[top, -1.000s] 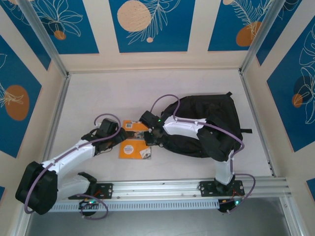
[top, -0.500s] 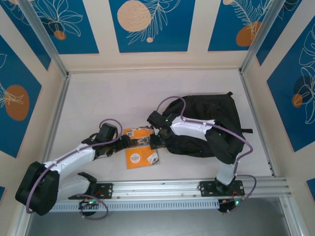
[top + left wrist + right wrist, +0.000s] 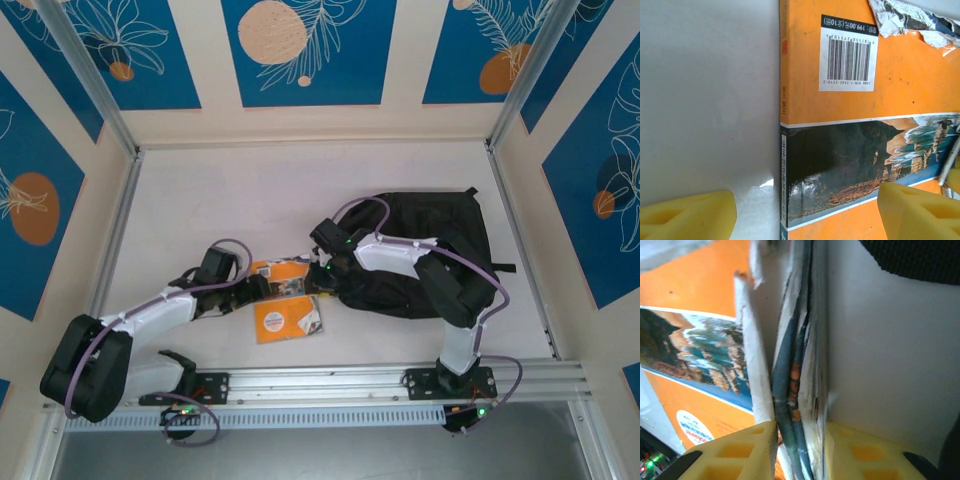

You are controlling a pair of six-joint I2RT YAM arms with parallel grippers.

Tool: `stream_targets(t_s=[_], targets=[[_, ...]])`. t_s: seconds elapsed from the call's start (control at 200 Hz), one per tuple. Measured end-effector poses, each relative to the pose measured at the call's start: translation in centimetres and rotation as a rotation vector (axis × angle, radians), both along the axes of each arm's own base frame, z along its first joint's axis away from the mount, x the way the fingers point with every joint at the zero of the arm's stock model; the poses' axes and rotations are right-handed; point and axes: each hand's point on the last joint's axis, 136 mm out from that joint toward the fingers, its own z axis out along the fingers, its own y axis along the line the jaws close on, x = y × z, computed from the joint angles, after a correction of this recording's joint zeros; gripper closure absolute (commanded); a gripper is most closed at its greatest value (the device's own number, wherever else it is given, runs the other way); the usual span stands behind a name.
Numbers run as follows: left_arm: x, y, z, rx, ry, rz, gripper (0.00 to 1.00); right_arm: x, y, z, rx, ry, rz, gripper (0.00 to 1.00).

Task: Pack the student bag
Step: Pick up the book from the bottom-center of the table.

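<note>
An orange book [image 3: 900, 85] lies flat on a white table [image 3: 705, 100]. A white barcode sticker [image 3: 848, 60] sits near the book's top. A dark picture strip [image 3: 850, 160] of rocks and water runs across its middle. Crinkly torn paper [image 3: 900, 20] covers its top right corner. The left gripper [image 3: 802, 215] has its yellow fingers [image 3: 687, 217] far apart, one just left of the book and one over its bottom right.

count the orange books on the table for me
1. The orange book lies flat, beside the student bag. More may be hidden in the bag.
</note>
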Motion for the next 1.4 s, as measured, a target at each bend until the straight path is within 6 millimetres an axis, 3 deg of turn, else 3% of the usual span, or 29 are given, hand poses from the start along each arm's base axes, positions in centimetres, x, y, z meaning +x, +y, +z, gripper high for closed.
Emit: stream_targets(t_s=[0.19, 0.275, 0.735, 0.88, 1.035, 1.125, 1.275, 1.395], targets=[[-0.1, 0.0, 0.3, -0.014, -0.006, -0.001, 0.26, -0.1, 0.8, -0.2, 0.034, 0.029, -0.003, 0.72], [0.2, -1.2, 1.1, -0.071, -0.047, -0.033, 0.26, -0.1, 1.0, -0.2, 0.042, 0.032, -0.006, 0.73], [0.4, -1.4, 1.6, -0.116, -0.041, -0.001, 0.25, -0.1, 1.0, -0.3, 0.062, 0.05, -0.018, 0.73], [0.4, -1.5, 3.4, -0.162, -0.075, 0.011, 0.25, -0.1, 0.9, -0.3, 0.078, 0.05, -0.023, 0.73], [0.5, -4.0, 8.9, -0.345, -0.174, -0.054, 0.25, 0.0, 0.9, -0.2, 0.093, 0.052, -0.03, 0.73], [0.5, -4.9, 10.7, -0.423, -0.201, -0.076, 0.25, 0.1, 1.0, -0.2, 0.104, 0.047, -0.031, 0.73], [0.3, -5.4, 11.3, -0.468, -0.195, -0.09, 0.26, 0.2, 0.9, -0.1, 0.115, 0.045, -0.035, 0.73], [0.1, -5.4, 10.3, -0.459, -0.163, -0.086, 0.27, 0.2, 0.9, -0.1, 0.118, 0.044, -0.036, 0.73]])
